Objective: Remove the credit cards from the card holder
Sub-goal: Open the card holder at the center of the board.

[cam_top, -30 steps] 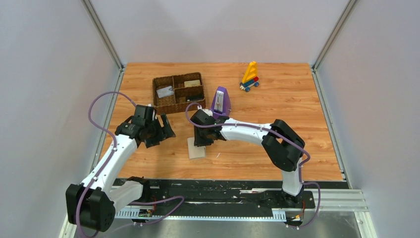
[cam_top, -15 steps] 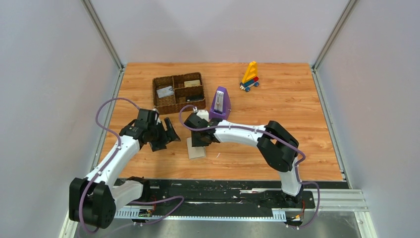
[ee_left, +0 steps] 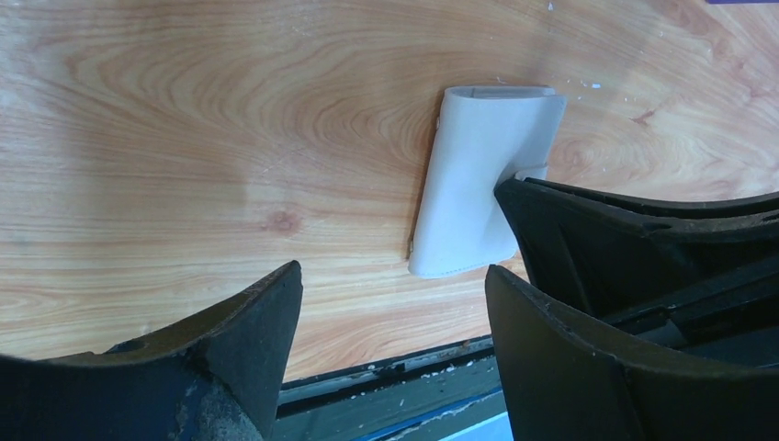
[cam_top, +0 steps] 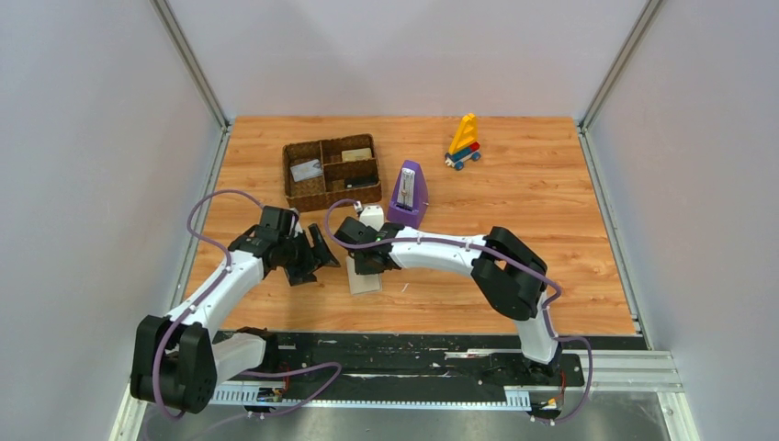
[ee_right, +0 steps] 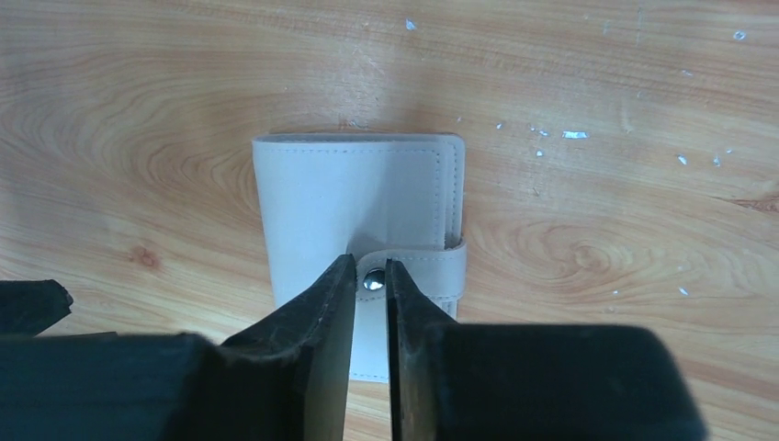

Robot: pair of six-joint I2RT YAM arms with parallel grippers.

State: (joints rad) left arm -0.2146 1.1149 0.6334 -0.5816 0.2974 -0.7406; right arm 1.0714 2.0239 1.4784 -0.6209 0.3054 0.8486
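The card holder (cam_top: 365,277) is a pale folded sleeve lying flat on the wood near the front edge, its strap snapped shut. The credit cards are hidden inside it. My right gripper (cam_top: 369,261) hangs right over the holder (ee_right: 349,197). Its jaws (ee_right: 370,268) are open by only a narrow slit and straddle the metal snap (ee_right: 372,284) on the strap. My left gripper (cam_top: 319,258) stands open just left of the holder, nothing between its fingers (ee_left: 390,277). In the left wrist view the holder (ee_left: 473,184) lies ahead, partly behind the right gripper's black body (ee_left: 643,266).
A brown woven tray (cam_top: 296,194) at the back left holds flat card-like pieces in its compartments. A purple metronome (cam_top: 408,193) stands just behind the right wrist. A yellow toy (cam_top: 464,141) sits at the back. The table's black front rail (cam_top: 413,344) is close in front of the holder.
My left gripper has moved right, toward the holder, with its jaws slightly less wide. My right gripper has stayed nearly in place over the holder and its jaws have narrowed.
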